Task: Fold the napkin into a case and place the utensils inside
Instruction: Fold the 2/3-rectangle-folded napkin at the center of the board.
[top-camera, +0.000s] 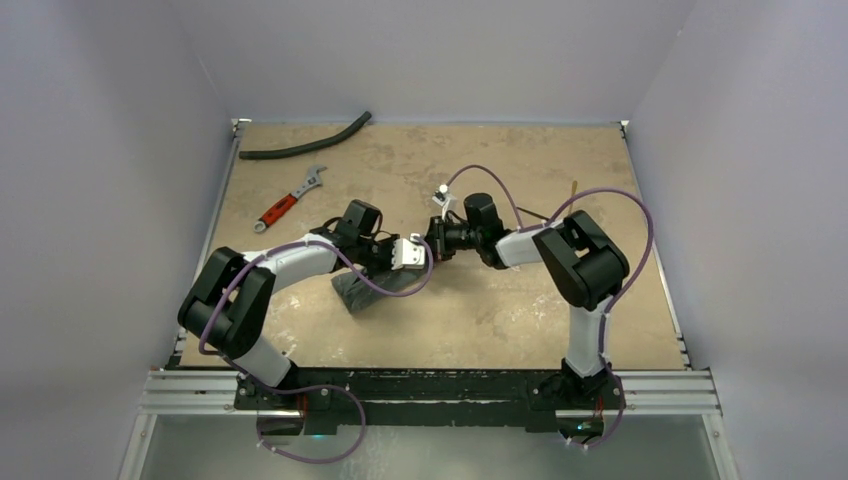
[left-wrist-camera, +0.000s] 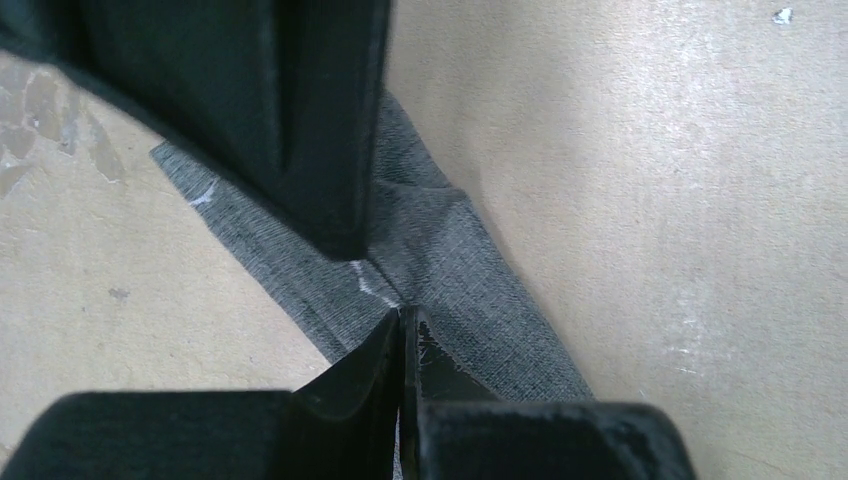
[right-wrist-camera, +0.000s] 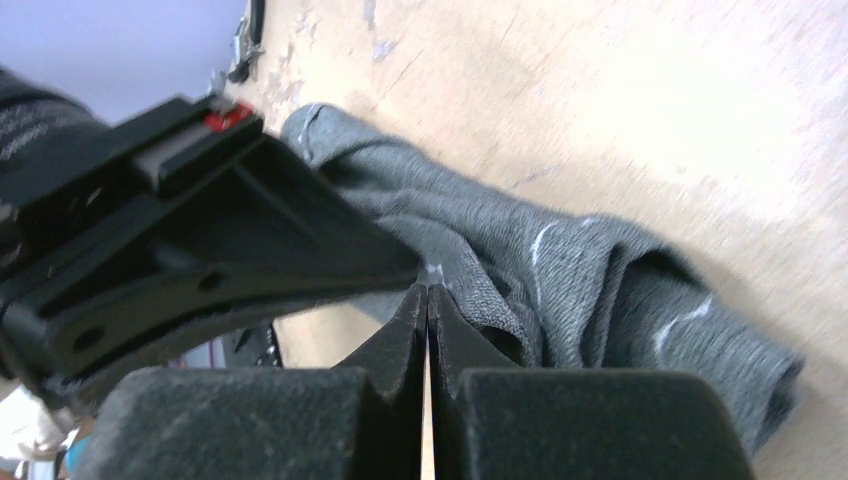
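Observation:
The grey napkin (top-camera: 370, 292) hangs bunched from where the two grippers meet at mid-table. My left gripper (top-camera: 425, 256) is shut, and its tips (left-wrist-camera: 403, 316) pinch the napkin (left-wrist-camera: 450, 260) at a pale hem line. My right gripper (top-camera: 438, 246) is shut too, and its tips (right-wrist-camera: 427, 291) pinch a stitched corner of the napkin (right-wrist-camera: 560, 260). Each gripper's black body shows in the other's wrist view. A thin gold utensil (top-camera: 574, 188) and a thin black utensil (top-camera: 535, 212) lie behind the right arm, partly hidden by it.
A red-handled wrench (top-camera: 288, 200) lies at the back left. A long black hose (top-camera: 305, 140) lies along the far left edge. Purple cables loop off both arms. Grey walls close in the table on three sides.

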